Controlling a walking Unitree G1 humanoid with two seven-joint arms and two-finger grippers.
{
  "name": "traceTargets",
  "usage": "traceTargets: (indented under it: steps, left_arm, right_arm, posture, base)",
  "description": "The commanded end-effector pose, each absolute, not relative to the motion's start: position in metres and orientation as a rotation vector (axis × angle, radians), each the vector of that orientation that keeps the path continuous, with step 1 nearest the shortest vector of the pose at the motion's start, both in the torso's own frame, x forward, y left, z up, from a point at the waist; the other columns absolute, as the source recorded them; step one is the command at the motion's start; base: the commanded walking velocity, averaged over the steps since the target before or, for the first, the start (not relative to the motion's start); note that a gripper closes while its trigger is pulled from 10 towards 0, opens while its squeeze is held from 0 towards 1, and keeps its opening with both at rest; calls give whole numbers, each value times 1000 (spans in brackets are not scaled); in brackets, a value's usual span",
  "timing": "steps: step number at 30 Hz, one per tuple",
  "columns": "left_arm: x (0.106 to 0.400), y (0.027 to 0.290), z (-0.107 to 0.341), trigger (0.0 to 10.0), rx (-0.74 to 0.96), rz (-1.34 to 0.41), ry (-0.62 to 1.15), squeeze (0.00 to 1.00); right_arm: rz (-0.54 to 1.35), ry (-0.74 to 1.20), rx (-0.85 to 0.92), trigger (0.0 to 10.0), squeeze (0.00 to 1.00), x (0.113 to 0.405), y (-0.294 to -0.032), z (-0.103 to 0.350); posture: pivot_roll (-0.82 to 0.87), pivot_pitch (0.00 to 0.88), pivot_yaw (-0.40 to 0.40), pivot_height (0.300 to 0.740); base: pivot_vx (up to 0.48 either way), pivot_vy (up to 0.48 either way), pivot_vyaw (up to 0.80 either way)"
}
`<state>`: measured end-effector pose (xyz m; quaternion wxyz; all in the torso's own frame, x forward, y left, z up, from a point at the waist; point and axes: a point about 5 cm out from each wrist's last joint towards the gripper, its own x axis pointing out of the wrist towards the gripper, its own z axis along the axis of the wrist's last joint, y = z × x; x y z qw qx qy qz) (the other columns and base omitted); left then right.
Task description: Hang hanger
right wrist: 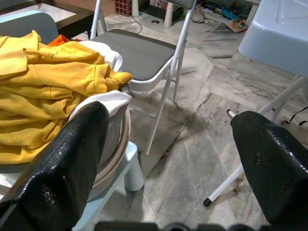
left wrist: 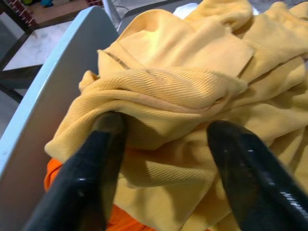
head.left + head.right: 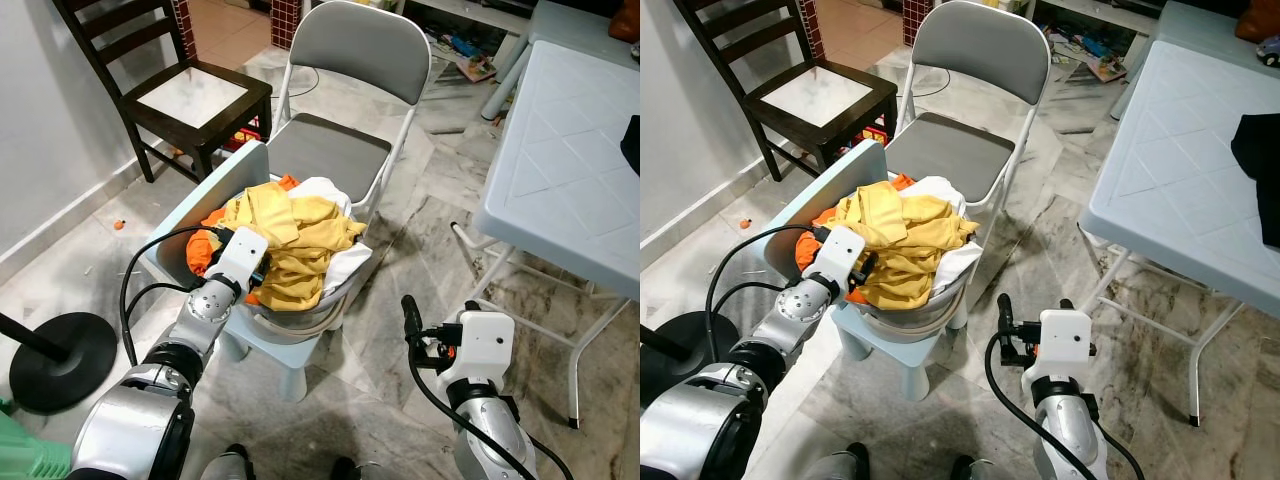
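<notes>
my left claw gapes over the soft, limp yellow cloth; i'd pinch its ridged fold. right claw open, idle.

Chairs, clothes and tables counted on a marble floor.
3 chairs: 1 dark wooden chair far left, 1 grey folding chair at centre, 1 small pale blue chair near. 1 basin on it w/ approx. 3 sorts of cloth: yellow garments, an orange piece, a white piece. 2 white plastic tables right. 1 black round stand base near left.
</notes>
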<state>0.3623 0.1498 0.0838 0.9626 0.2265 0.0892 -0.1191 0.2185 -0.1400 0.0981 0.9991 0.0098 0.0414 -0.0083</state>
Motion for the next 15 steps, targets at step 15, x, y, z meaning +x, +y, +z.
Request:
traceTargets:
  steps: [15]
  left_arm:
    - [367,155,92,0,419,-177,144,0]
  right_arm:
    - [-24,82,2,10000,0,221,-144,99]
  posture:
    - [34,192,-113,740]
  base:
    - [0,0,0]
